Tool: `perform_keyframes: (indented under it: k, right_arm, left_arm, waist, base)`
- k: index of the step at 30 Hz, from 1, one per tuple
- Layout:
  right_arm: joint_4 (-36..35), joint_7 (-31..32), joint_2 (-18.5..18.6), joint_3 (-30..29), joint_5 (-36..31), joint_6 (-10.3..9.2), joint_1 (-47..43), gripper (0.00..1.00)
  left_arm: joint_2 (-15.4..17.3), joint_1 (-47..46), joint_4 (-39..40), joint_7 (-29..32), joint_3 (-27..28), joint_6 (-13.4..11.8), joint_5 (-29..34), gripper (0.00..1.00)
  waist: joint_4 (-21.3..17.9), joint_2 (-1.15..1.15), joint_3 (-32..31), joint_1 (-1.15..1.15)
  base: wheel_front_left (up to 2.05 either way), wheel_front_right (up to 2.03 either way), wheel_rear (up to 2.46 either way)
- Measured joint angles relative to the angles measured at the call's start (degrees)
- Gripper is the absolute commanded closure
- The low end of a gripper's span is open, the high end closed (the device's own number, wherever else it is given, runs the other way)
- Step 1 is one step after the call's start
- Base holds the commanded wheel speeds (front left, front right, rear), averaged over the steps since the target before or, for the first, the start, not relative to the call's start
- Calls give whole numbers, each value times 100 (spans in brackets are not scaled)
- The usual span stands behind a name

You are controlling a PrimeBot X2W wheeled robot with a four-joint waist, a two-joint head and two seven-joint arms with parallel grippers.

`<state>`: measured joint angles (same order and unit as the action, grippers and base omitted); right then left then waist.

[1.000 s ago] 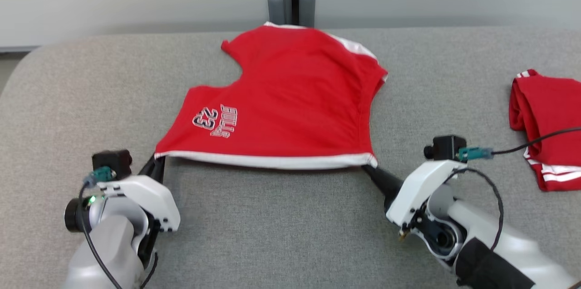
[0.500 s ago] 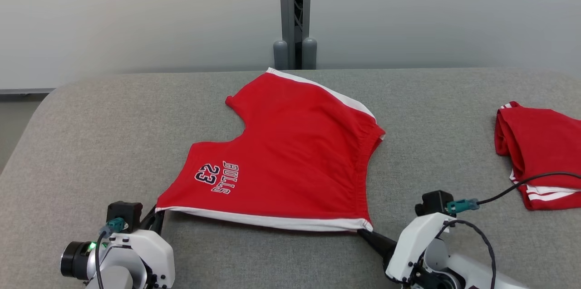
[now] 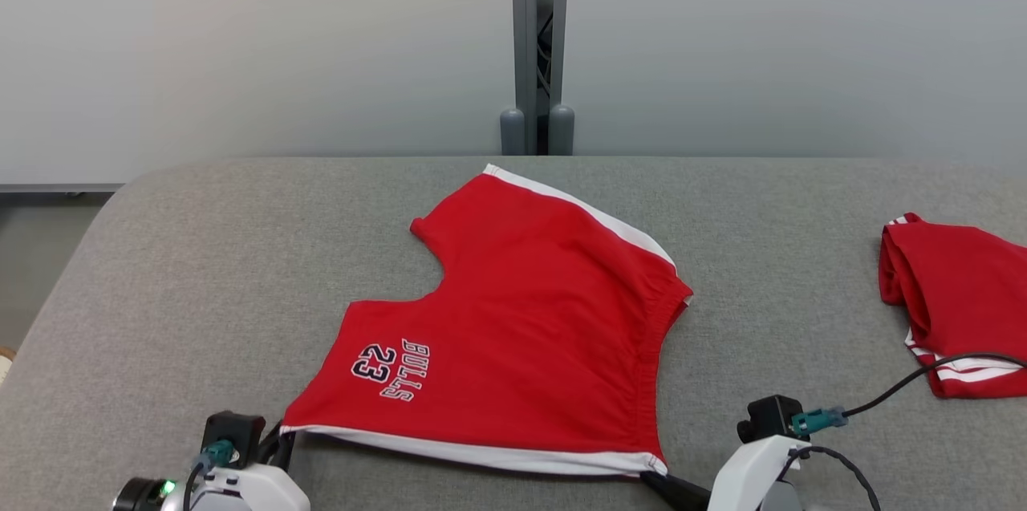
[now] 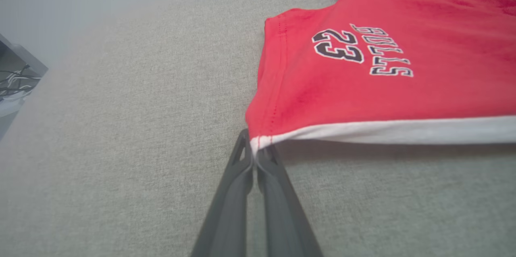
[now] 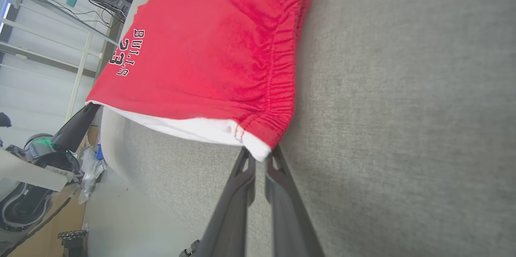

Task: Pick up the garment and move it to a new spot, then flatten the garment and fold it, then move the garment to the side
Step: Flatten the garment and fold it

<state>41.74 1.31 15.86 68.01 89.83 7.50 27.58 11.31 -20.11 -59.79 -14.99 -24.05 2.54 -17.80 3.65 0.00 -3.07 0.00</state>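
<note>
The garment (image 3: 513, 334) is a pair of red shorts with white trim and a "BULLS 23" print, spread on the grey table (image 3: 200, 254) almost to its far edge. My left gripper (image 4: 254, 153) is shut on the garment (image 4: 383, 67) at its near left corner; in the head view that gripper (image 3: 282, 437) sits at the bottom left. My right gripper (image 5: 260, 156) is shut on the near right corner of the garment (image 5: 209, 47), by the gathered waistband; it shows at the bottom of the head view (image 3: 654, 480). The white edge between the two corners hangs taut, slightly off the table.
A second red garment (image 3: 955, 306) lies folded at the table's right edge. A grey post (image 3: 539, 46) stands behind the table against the pale wall. A black cable (image 3: 923, 379) runs from my right wrist toward that folded piece. The table's left edge (image 3: 56, 270) curves off.
The head camera has tilted up, so the whole scene sits lower in the picture. Both grippers still hold the same corners of the garment.
</note>
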Motion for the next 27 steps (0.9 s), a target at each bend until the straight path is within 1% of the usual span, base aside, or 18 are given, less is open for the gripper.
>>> perform_keyframes:
  k: [5,11,18,22,27]
  right_arm:
    - [-33,-69,49,78,-57,0,-157,100]
    - [-148,-82,89,210,-158,0,-368,100]
    - [-249,-85,121,315,-248,0,-621,100]
    - [-298,-89,153,377,-382,0,-640,100]
    - [-468,-127,168,381,-302,0,-714,100]
  left_arm:
    - [-96,249,52,0,194,42,-138,100]
    - [-126,633,158,0,274,42,-96,100]
    - [-87,1007,314,0,274,49,77,100]
    - [-21,1209,493,0,370,42,104,100]
    - [58,1406,655,0,447,42,166,100]
  waist:
    - [43,0,-122,0]
    - [75,0,-286,0]
    - [150,0,-437,0]
    - [155,0,-465,0]
    - [166,0,-468,0]
  base:
    - [0,0,0]
    - [0,0,0]
    - [0,0,0]
    - [0,0,0]
    - [0,0,0]
